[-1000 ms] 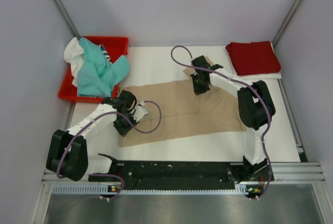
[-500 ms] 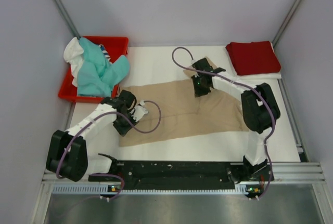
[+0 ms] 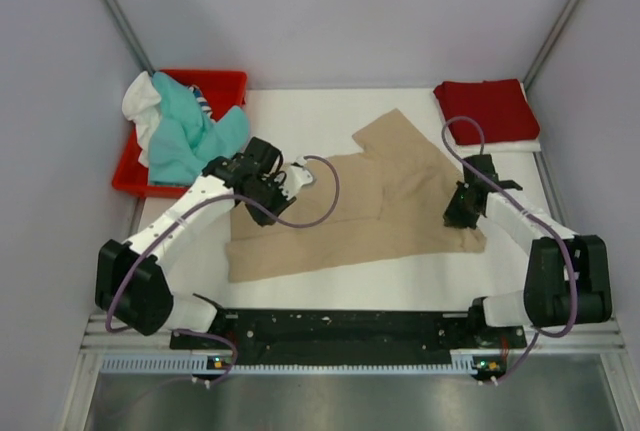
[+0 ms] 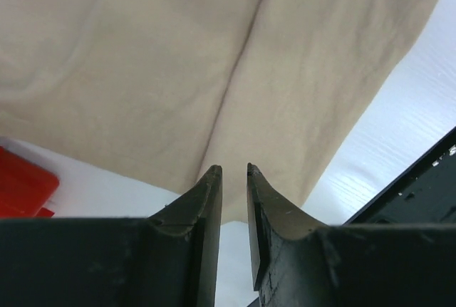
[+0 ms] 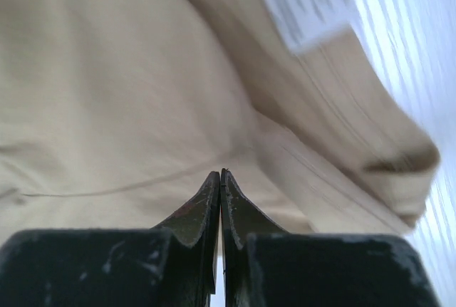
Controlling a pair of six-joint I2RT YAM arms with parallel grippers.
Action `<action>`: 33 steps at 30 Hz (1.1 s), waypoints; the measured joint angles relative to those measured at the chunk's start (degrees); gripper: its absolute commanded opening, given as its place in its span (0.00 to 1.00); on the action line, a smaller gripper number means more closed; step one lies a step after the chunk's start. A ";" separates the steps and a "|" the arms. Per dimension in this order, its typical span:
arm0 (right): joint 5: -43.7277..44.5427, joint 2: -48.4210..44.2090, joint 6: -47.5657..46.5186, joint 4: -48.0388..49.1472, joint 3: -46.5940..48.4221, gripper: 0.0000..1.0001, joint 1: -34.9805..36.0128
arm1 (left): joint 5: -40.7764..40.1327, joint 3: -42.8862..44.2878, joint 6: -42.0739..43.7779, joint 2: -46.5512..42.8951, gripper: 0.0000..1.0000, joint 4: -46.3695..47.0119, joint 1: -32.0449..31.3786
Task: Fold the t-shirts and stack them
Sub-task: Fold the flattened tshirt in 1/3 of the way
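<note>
The tan-beige t-shirt lies spread flat across the middle of the table, one sleeve pointing to the back. My left gripper hovers over its left part, in from the edge. In the left wrist view the left gripper has its jaws a narrow gap apart with nothing between them, above the tan cloth. My right gripper is at the shirt's right edge. In the right wrist view the right gripper is shut and empty over the tan cloth, near a white label. A folded dark red t-shirt lies at the back right.
A red plastic tray at the back left holds a crumpled teal t-shirt and a white t-shirt. White cloth shows under the dark red shirt. A black rail runs along the near edge.
My left gripper rose from the shirt's near left part and moved back and to the right. My right gripper left the back sleeve and swung to the shirt's right edge; the sleeve now lies flat.
</note>
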 measured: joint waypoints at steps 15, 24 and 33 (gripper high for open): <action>1.70 -5.33 8.22 -6.10 -9.14 0.56 -16.96 | -1.92 -21.18 7.58 -10.32 0.40 -3.80 -3.34; 5.07 -11.65 13.40 -13.53 -8.26 0.59 -17.94 | -16.04 -31.65 9.01 -11.80 0.44 0.59 -3.32; 6.32 -2.99 17.33 -10.78 -9.25 0.13 -19.69 | -23.12 -35.85 8.31 -12.11 0.00 8.02 -3.32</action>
